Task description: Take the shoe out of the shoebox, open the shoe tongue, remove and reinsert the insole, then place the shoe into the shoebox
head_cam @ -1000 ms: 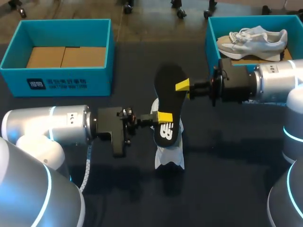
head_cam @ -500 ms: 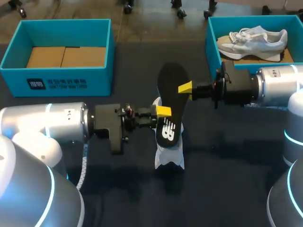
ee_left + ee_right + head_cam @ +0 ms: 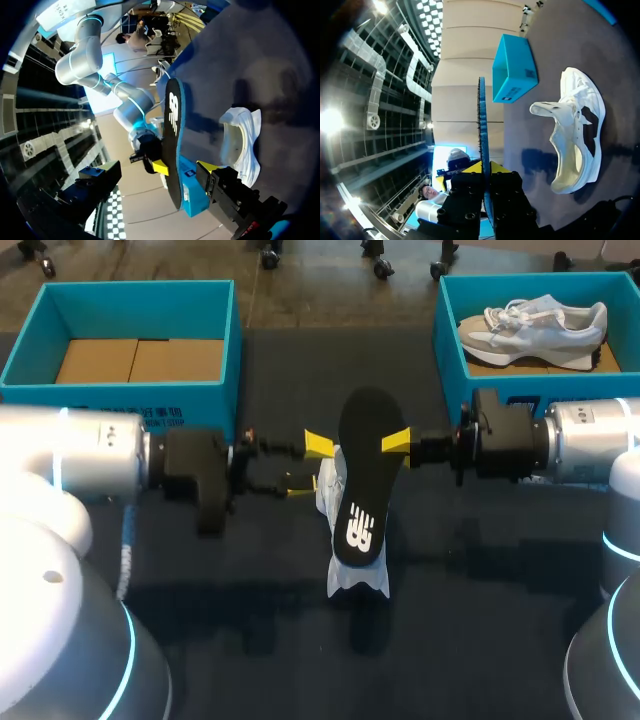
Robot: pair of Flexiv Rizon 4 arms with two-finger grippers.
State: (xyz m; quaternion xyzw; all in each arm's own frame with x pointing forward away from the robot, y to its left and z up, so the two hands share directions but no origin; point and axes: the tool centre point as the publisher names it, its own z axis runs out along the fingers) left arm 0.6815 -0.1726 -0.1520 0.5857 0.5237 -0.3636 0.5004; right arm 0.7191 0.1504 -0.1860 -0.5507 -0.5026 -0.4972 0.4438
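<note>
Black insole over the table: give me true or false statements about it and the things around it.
The right end effector is shut on the black foam insole. True.
The left end effector grips the insole too. False: it is open, beside the insole.
The white mesh shoe lies in the left teal cardboard box. False: it is on the dark table, under the insole.
The right teal cardboard box holds a second pale sneaker. True.

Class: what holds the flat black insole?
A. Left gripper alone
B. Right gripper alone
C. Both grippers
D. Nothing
B: the right gripper clamps the flat black insole between its yellow tips; the left gripper stands open, clear of it.
</note>
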